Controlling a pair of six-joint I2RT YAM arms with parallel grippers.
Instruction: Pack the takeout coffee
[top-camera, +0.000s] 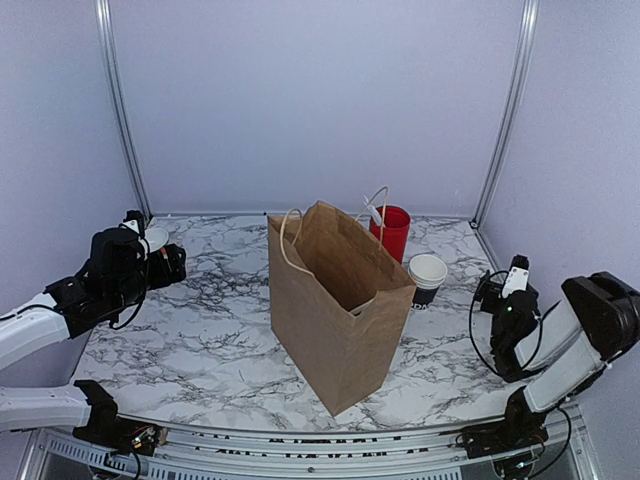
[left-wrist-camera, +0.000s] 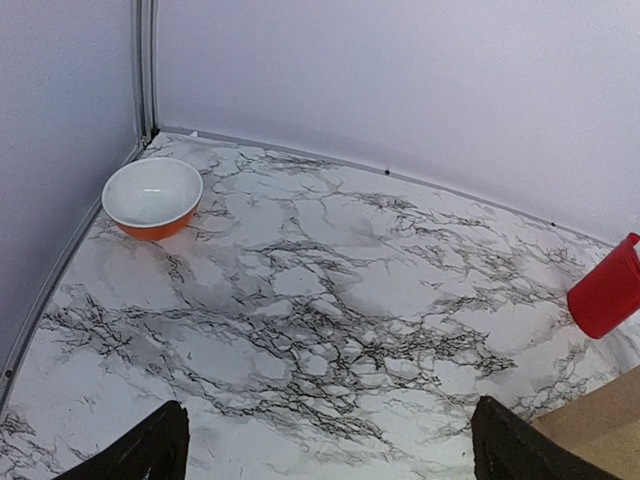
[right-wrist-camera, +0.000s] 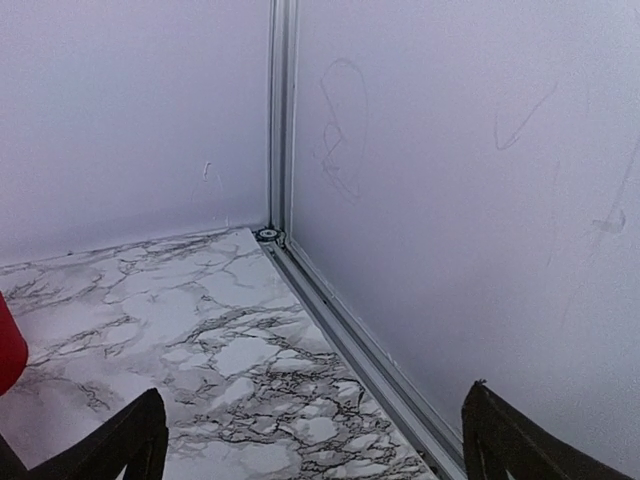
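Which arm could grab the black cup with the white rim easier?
Probably the right one. The black cup stands right of the paper bag, on the side of the open right fingers. The left fingers are beyond the bag.

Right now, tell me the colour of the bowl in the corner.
The bowl is orange outside, white inside; left wrist view shows it best.

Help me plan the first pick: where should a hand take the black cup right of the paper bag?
Probably across its side wall, below the rim, coming from the right with the right hand, which is open. The black cup stands upright; the paper bag crowds its left and the red cup sits behind-left.
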